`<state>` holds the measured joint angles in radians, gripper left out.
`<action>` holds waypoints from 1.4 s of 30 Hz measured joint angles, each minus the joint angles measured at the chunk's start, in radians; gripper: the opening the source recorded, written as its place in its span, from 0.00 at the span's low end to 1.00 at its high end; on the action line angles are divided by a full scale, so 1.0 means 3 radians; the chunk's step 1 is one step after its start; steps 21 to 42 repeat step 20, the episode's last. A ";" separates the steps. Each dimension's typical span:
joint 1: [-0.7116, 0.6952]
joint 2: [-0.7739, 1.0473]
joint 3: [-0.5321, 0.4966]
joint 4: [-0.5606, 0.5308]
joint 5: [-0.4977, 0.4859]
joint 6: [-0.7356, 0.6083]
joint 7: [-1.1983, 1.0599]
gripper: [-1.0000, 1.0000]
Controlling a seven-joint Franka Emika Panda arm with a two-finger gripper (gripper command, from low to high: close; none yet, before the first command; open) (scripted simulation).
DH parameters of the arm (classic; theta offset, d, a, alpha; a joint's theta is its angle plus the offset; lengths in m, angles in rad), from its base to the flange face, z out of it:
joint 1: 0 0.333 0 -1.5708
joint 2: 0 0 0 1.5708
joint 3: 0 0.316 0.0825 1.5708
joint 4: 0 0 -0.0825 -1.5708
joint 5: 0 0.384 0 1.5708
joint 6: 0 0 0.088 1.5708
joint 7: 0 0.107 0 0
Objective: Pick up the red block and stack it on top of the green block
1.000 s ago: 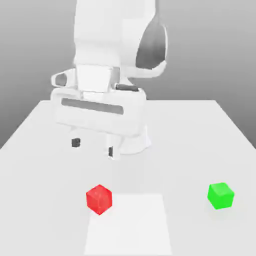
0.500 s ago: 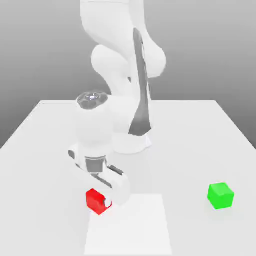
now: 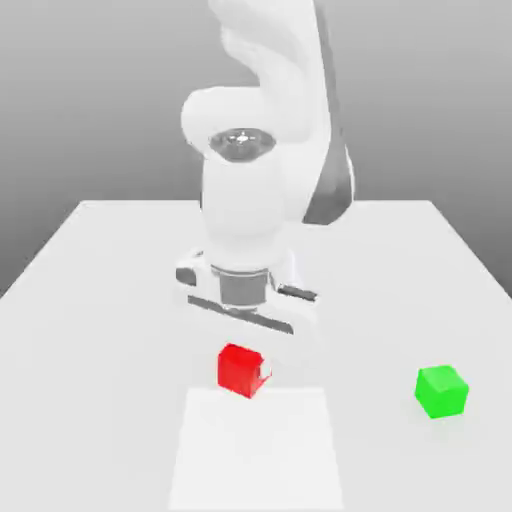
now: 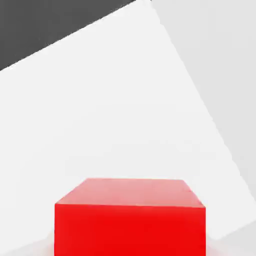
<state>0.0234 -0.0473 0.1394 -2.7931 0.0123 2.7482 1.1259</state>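
Exterior view: white table [image 3: 90, 300] carries the white arm [image 3: 262, 150], bent low over the middle. Gripper [image 3: 246, 368] pinching the red block [image 3: 240, 370] between its fingers, block just above the paler square patch [image 3: 255, 450]. Green block [image 3: 441, 391] sits well apart toward the exterior view's right, untouched.

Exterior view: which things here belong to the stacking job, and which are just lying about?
Job:
- red block, held in the shut gripper
- green block, standing apart toward the exterior view's right

Just there:
- white table
- brighter square patch on it
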 joint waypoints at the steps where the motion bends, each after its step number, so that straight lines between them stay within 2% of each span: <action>1: 0.0154 0.0002 0.0065 0.0042 0.0005 -0.0040 -0.0111 0.00; 8: 0.1231 0.0028 0.0501 0.0334 0.0037 -0.0308 -0.0880 0.00; 17: 0.1385 0.0692 0.0306 0.0409 -0.0445 0.0258 -0.0633 0.00; 18: 0.1397 0.0737 0.0289 0.0410 -0.0477 0.0300 -0.0611 1.00; 42: 0.1397 0.0737 0.0289 0.0410 -0.0477 0.0300 -0.0611 1.00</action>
